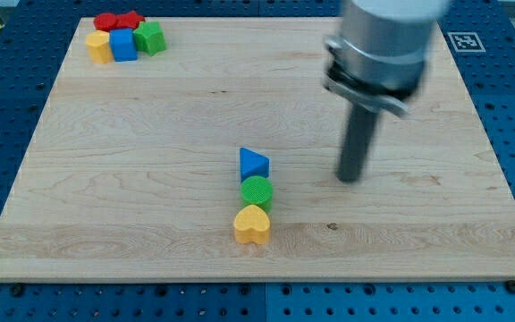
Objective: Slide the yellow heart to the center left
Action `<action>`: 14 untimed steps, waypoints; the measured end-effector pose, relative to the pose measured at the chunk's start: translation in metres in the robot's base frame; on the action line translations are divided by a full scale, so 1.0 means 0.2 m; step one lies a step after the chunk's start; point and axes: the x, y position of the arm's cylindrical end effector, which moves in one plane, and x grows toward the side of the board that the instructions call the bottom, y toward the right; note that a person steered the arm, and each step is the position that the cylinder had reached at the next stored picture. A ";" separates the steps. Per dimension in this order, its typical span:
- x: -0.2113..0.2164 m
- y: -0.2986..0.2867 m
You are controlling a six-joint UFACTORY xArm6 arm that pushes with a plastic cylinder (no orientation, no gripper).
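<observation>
The yellow heart (252, 224) lies on the wooden board (150, 179) below the middle, at the bottom of a short column. A green round block (257, 192) touches it from above, and a blue triangle (253, 164) sits above that. My tip (350, 179) is on the board to the right of this column, level with the gap between the blue triangle and the green round block, about a hundred pixels away and touching no block.
A cluster sits at the board's top left corner: two red blocks (117, 21), a yellow block (99, 46), a blue block (123, 44) and a green block (149, 38). The arm's grey body (384, 45) hangs over the top right.
</observation>
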 end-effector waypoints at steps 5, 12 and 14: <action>0.33 -0.64; 0.06 -0.68; -0.14 -0.84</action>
